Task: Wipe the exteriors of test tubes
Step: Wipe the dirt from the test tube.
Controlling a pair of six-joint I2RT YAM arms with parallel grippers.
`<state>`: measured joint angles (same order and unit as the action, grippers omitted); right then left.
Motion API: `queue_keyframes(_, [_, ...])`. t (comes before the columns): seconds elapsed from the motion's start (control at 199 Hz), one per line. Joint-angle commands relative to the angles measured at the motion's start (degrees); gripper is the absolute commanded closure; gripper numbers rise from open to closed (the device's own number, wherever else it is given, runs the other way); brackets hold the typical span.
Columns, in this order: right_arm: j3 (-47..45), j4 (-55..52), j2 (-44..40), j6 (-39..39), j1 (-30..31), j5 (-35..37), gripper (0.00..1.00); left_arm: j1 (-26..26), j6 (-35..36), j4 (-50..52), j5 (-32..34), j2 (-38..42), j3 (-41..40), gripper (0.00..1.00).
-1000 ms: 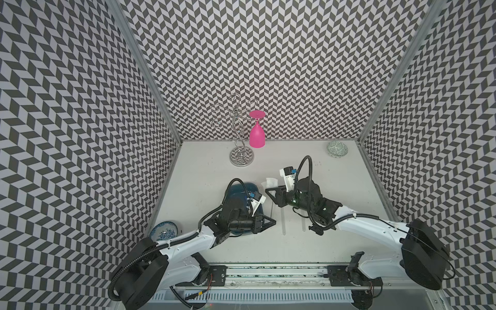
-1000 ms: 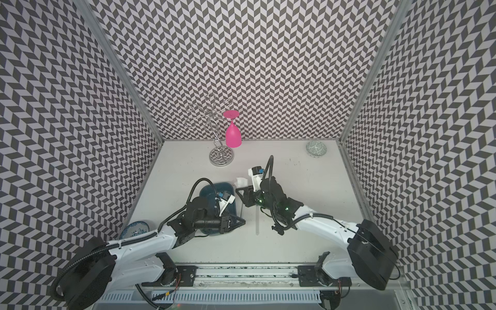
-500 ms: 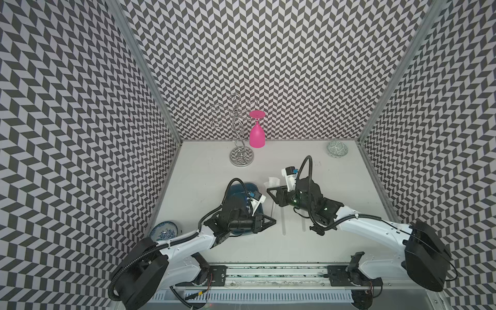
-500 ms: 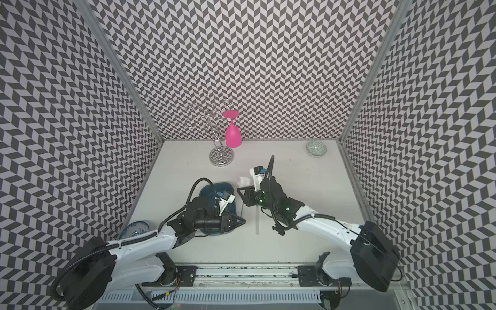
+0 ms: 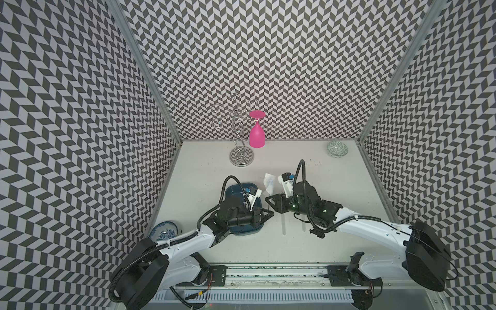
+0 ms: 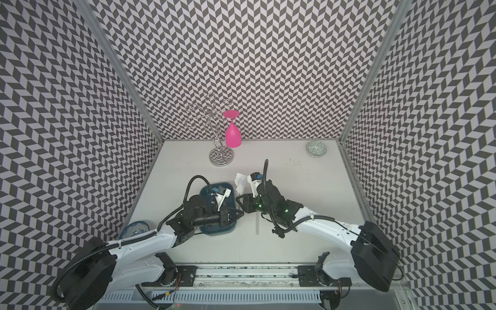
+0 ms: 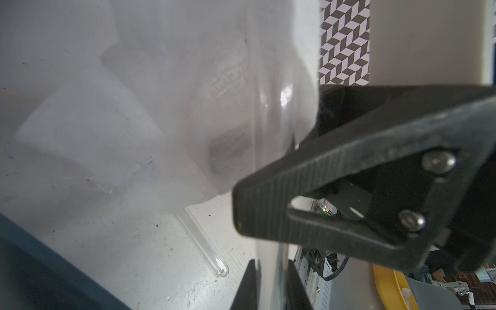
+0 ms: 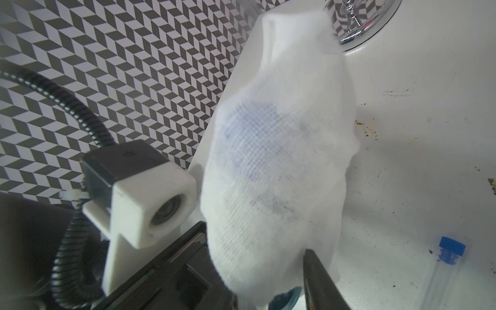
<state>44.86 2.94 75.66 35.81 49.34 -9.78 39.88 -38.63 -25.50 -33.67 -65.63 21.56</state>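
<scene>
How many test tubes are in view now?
3. One test tube is held in the left gripper, inside the tissue; two lie on the table near the right arm. Another may be hidden under the arms.

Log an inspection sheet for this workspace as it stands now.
Surface: white table, speckled with small marks.
Job's things: held test tube with tissue wrapped around it; two loose test tubes lie on the table.
Clutter: teal tray, pink glass hanging on chrome rack, patterned bowl, blue plate.
Grippers: left gripper shut on held test tube; right gripper around tissue, grip unclear.
Cables: black cable arcs over each wrist.
Surroundings: chevron walls on three sides.
</scene>
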Motion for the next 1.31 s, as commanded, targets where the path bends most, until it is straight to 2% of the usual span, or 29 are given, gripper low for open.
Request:
queue_keyframes(0.0, [2.21,-0.25,-1.18,-2.54,0.13,-1.58,0.61,-0.06,-0.04,-2.20,0.67,0.50,0.86,0.85])
queue_keyframes(0.347, [2.56,-4.89,-5.66,-4.04,-0.04,4.34,0.57,-0.06,0.05,-2.33,0.70,0.21,0.85,0.85])
queue_keyframes(0.618, [1.99,-3.34,-8.37,-4.42,-0.83,4.87,0.53,-0.07,0.14,-2.34,0.54,0.15,1.10,0.85])
queue_keyframes(0.864, [4.91,-0.67,-5.96,-3.68,-1.77,5.56,0.53,-0.06,0.05,-2.26,0.40,-0.07,1.24,0.85])
queue_keyframes(1.02, [7.99,-1.37,-2.40,-4.60,-1.80,5.66,0.58,-0.04,0.05,-2.12,0.59,0.41,1.12,0.85])
queue_keyframes(1.301, [10.01,-3.22,0.59,-5.99,-1.81,5.29,0.77,-0.06,0.13,-2.02,0.64,0.73,0.84,0.85])
